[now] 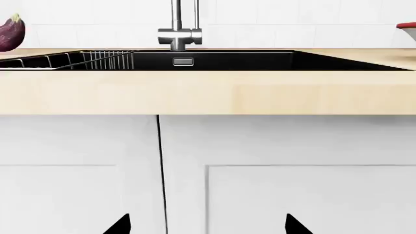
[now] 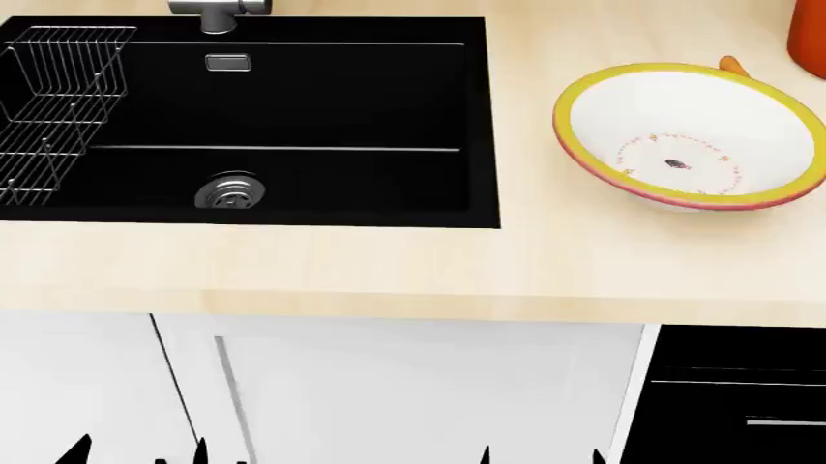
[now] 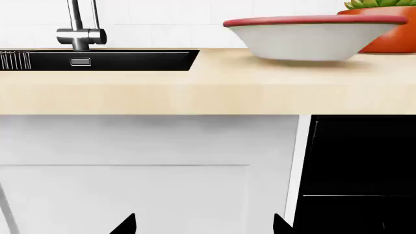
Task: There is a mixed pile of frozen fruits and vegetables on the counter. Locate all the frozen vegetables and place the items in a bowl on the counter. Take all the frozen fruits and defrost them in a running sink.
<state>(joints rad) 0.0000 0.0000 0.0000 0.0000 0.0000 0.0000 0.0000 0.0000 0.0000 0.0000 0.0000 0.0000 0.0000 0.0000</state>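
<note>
your left gripper (image 1: 206, 225) and right gripper (image 3: 202, 224) both hang low in front of the white cabinet doors, below the desk (image 2: 387, 266) edge; on each, the two dark fingertips stand well apart with nothing between them. the eggplant (image 1: 11, 33) shows only in the left wrist view: purple, white-streaked, pale green cap up, standing nearly upright on the desk beyond the wire rack (image 2: 58, 106) end of the sink (image 2: 323, 116). judged from that, it lies up and off to the left of the left gripper, so the left arm is the nearer one. the carrot (image 2: 732, 65) is only an orange sliver peeking over the far rim of the bowl (image 2: 775, 188), which sits on the desk right of the sink, near an orange plant pot (image 3: 390, 41); its long axis can't be read. the right arm is nearer to it. bowl is wide, shallow, white inside with yellow rim and a dark centre spot, and holds nothing. sink is empty, no water seen from the faucet (image 1: 179, 34). pear and the other fruit are not in view. either gripper must rise above the desk edge first.
</note>
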